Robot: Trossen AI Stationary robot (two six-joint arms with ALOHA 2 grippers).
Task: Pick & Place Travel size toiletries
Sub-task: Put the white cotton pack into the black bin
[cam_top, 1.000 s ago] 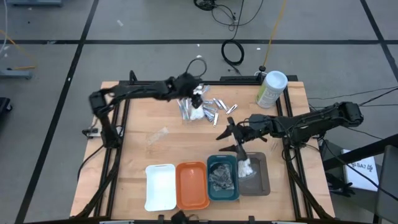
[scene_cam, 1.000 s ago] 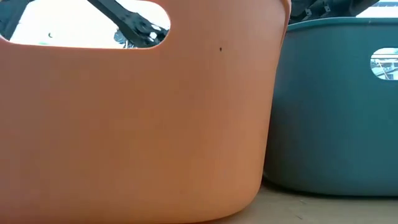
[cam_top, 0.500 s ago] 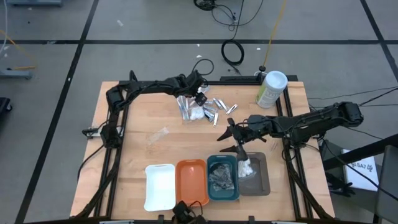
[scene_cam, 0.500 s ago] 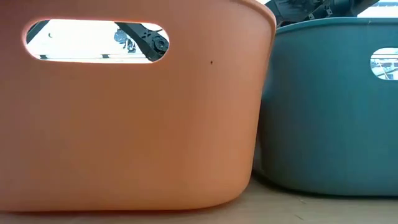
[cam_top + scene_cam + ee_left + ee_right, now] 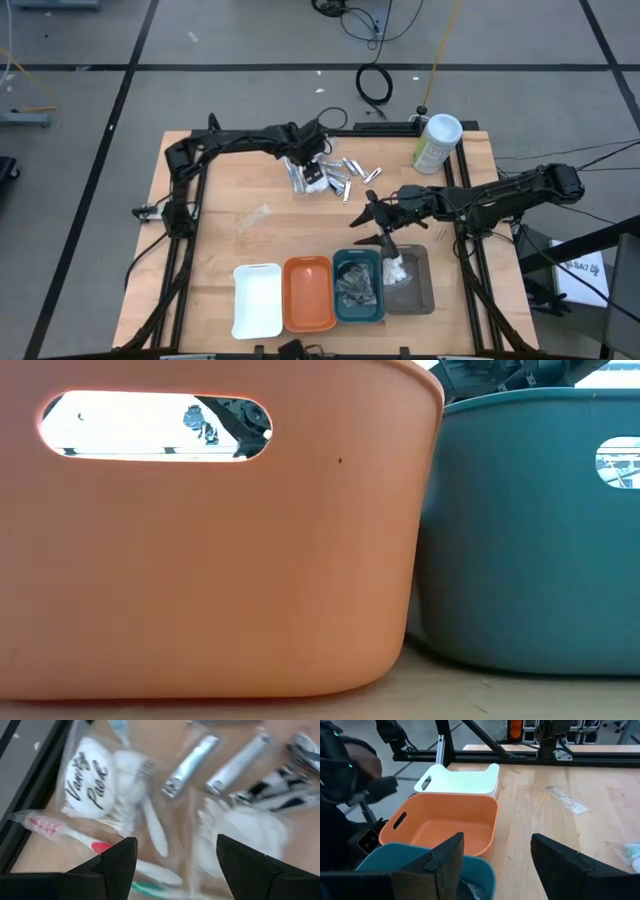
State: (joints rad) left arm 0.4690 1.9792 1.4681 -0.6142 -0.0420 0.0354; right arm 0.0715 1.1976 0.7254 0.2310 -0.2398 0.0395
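Observation:
The travel size toiletries lie in a pile point(image 5: 330, 177) at the table's far middle. In the left wrist view they are clear-wrapped toothbrushes with red point(image 5: 47, 826), silvery clippers point(image 5: 191, 764) and white pads point(image 5: 92, 785). My left gripper point(image 5: 312, 168) point(image 5: 175, 865) hangs open just above this pile, pointing steeply down. My right gripper point(image 5: 375, 225) point(image 5: 502, 870) stands open in the air beyond the teal tray point(image 5: 358, 287), nearly level, with nothing between its fingers.
Four trays stand in a row at the near edge: white point(image 5: 258, 300), orange point(image 5: 309, 295), teal with dark bundles, grey point(image 5: 418, 292) with white pads point(image 5: 393, 268). A pale-green canister point(image 5: 436, 143) stands at the far right. One clear-wrapped item point(image 5: 253, 217) lies alone at left-centre.
My left gripper has tipped from a flatter slant to pointing steeply down and has sunk toward the pile of toiletries, its fingers staying open. My right arm has kept still.

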